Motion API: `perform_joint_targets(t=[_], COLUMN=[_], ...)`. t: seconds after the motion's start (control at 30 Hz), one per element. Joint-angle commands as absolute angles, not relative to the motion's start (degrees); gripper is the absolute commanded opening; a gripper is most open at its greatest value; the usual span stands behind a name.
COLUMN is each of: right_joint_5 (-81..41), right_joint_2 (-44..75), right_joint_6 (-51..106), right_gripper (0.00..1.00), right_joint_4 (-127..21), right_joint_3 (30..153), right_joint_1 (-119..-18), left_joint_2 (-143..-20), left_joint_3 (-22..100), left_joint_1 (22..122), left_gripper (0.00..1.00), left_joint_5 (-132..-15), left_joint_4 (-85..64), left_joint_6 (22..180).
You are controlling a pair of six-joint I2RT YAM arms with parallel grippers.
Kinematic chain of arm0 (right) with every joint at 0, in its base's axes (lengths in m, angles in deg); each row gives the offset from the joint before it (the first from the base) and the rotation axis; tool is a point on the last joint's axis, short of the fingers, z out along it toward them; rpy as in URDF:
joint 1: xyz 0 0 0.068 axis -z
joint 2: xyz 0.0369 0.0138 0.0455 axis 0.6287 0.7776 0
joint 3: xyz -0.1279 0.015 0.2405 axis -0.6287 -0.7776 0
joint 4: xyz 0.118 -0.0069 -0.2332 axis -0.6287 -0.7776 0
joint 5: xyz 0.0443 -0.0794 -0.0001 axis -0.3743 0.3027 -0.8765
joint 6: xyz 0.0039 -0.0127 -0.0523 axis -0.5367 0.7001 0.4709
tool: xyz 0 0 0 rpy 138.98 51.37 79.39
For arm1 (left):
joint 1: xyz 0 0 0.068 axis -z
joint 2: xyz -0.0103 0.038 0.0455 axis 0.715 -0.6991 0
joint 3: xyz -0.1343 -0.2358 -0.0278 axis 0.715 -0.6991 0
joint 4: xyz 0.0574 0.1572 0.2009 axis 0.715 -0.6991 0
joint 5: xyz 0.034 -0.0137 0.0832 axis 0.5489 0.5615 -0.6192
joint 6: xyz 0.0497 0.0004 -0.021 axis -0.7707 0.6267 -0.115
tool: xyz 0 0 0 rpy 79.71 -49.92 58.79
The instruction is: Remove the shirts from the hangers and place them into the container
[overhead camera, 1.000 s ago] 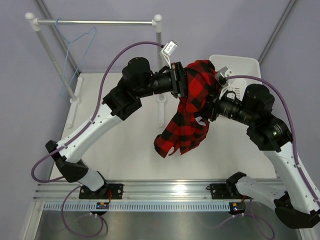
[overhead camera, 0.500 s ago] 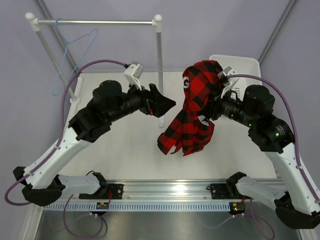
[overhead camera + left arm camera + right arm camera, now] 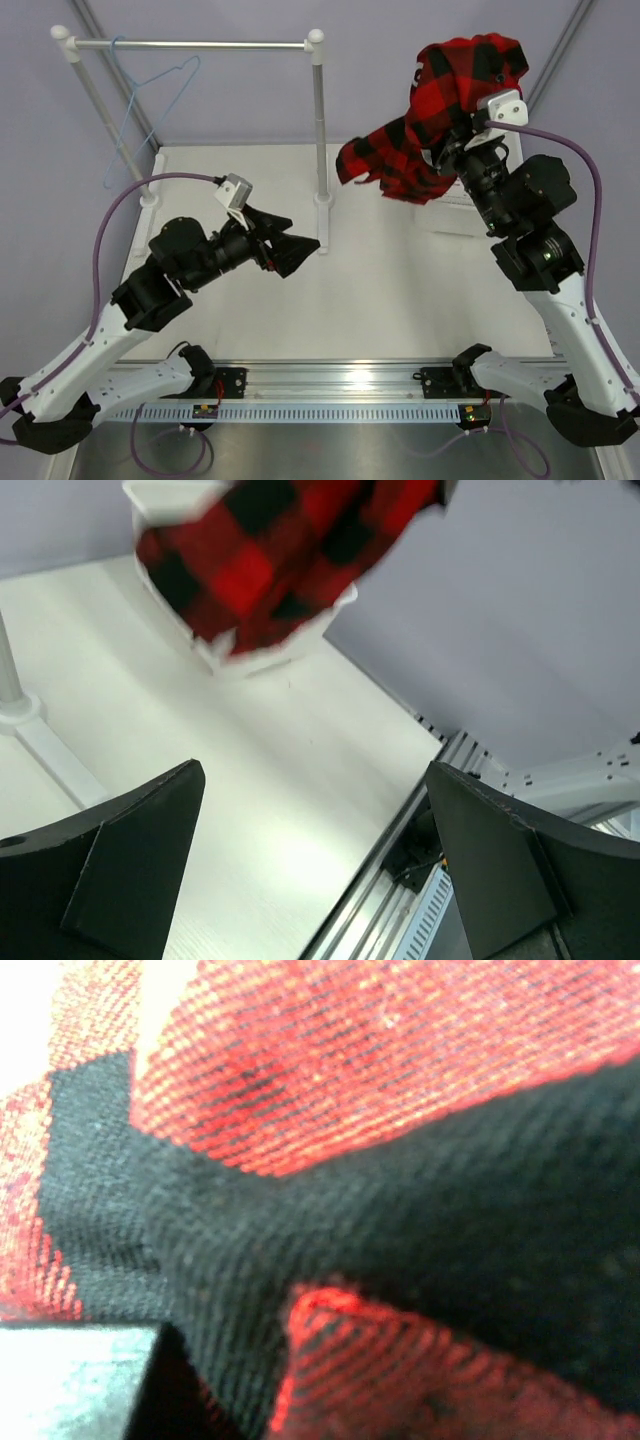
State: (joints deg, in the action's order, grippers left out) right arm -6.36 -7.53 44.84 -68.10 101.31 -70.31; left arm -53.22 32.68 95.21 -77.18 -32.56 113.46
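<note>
Shirt [image 3: 440,110]: seen off the hanger, bunched and held high at the far right, hanging above the container.
Hanger [image 3: 150,80]: seen bare on the rack [image 3: 200,44] at the far left.
Right gripper [image 3: 455,140]: clenched on the shirt's cloth, with its fingertips buried in the fabric.
Left gripper [image 3: 305,250]: jaws spread wide with nothing held, near left, well apart from the shirt.
Container [image 3: 240,658]: far right, largely hidden under the cloth.
Done: removal from the hanger is judged complete.
Left: the shirt is yet to be lowered and released into the container.

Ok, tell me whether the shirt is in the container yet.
Out. The shirt hangs bunched in the right gripper, aloft over the container, not inside it.
</note>
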Motion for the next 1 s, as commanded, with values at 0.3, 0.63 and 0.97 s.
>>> perform_joint_targets(t=[0.3, 0.63, 0.97], right_joint_5=[6.3, 5.4, 2.8], right_joint_2=[11.4, 21.6, 26.7], right_joint_6=[62.7, 47.4, 43.4], right_gripper=[0.0, 0.0, 0.0], right_joint_4=[-26.8, -26.9, -29.9], right_joint_3=[111.5, 110.7, 108.3], right_joint_1=[-58.4, -40.9, -40.7], left_joint_2=[-46.2, -44.6, -48.5], left_joint_3=[26.1, 28.4, 27.0], left_joint_1=[95.5, 95.4, 95.4], left_gripper=[0.99, 0.99, 0.99], left_joint_5=[-76.8, -80.8, -80.3], left_joint_4=[-29.8, -38.4, -35.1], left_joint_6=[115.8, 111.0, 110.5])
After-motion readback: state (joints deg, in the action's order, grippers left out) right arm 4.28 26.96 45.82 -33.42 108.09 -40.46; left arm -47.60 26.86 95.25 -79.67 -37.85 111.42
